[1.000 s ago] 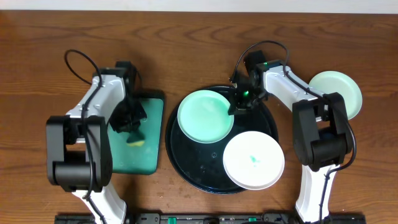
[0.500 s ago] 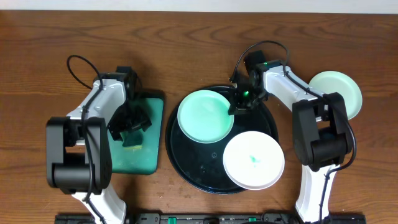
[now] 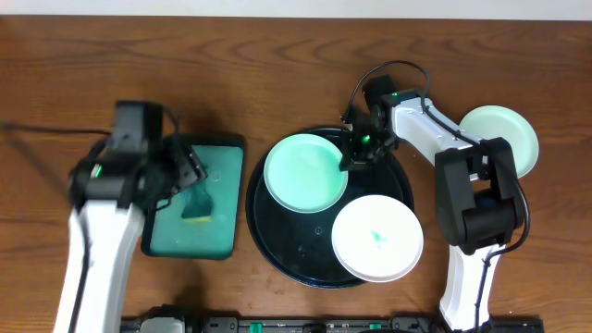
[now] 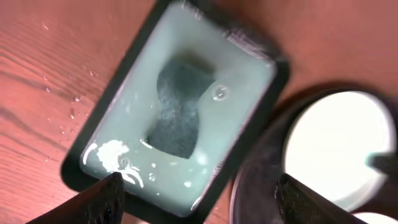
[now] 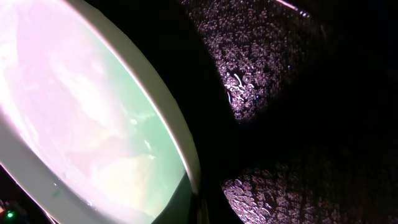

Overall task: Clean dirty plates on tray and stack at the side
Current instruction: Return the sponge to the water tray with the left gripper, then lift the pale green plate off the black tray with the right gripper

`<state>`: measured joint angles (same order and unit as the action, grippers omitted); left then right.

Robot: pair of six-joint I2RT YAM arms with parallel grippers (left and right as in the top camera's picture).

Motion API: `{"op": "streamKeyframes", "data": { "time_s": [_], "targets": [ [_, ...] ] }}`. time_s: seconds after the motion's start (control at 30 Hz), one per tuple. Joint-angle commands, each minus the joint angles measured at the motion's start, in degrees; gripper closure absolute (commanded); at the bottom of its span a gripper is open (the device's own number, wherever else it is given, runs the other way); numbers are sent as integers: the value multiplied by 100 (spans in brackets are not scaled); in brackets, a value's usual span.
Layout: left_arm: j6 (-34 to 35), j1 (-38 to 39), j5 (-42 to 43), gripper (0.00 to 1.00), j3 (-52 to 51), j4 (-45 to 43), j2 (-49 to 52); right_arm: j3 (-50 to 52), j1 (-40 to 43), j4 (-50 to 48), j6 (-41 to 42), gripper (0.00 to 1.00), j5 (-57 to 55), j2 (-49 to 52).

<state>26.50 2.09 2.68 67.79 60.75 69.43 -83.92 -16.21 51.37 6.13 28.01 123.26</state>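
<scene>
The left claw [image 4: 198, 190] is spread wide with nothing in it. In the left wrist view its two dark fingers [image 4: 102, 199] sit at the bottom corners of the frame, well apart. In the overhead view this arm is blurred at the left of the frame, and its claw hangs over the upper left corner of a teal rectangular tray [image 3: 215, 231]. That small tray holds a film of water, and a dark sponge-like pad [image 4: 177, 109] lies near its middle. We see a few droplets on the wooden worktop [image 3: 277, 65] just beside it.

At the centre of the overhead frame lies the large round black tray [image 3: 277, 250], carrying two plates. A mint green plate [image 3: 303, 173] rests in the tray's upper left part. The right claw [image 3: 361, 153] is down at that plate's right edge. We cannot tell whether it is clamped on the rim or merely beside it. The right wrist view shows the plate's pale rim and much of its face, very close, against the black patterned tray floor.

A white plate [image 3: 388, 254] with a small teal smear at its centre sits in the tray's lower right part. Its edge overhangs the rim.

At the upper right of the frame a second mint green plate [image 3: 504, 134] lies on the worktop, off the black tray, partly hidden behind the right arm.
</scene>
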Motion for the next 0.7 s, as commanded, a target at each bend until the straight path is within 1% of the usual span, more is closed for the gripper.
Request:
{"op": "streamKeyframes", "data": {
  "time_s": [0.0, 0.1, 0.23, 0.43, 0.5, 0.6, 0.67],
  "targets": [
    [-98, 13, -13, 21, -37, 72, -824, 184, -39, 70, 107, 98, -400, 219],
    [-98, 13, -13, 21, -37, 72, -1309, 184, -39, 70, 107, 98, -402, -2],
    [-98, 13, -13, 21, -39, 74, -1600, 184, -39, 114, 203, 98, -420, -522],
    [-96, 13, -11, 20, -39, 129, -1480, 184, -31, 343, 461, 98, -551, -1447],
    [-96, 13, -11, 20, -39, 168, -1370, 184, -15, 564, 533, 98, -551, -1803],
    [-96, 13, -11, 20, -39, 216, -1250, 184, 50, 997, 973, 98, -544, -2186],
    [-96, 13, -11, 20, -39, 254, -1202, 184, 151, 1401, 1165, 98, -273, -2343]
  ]
}}
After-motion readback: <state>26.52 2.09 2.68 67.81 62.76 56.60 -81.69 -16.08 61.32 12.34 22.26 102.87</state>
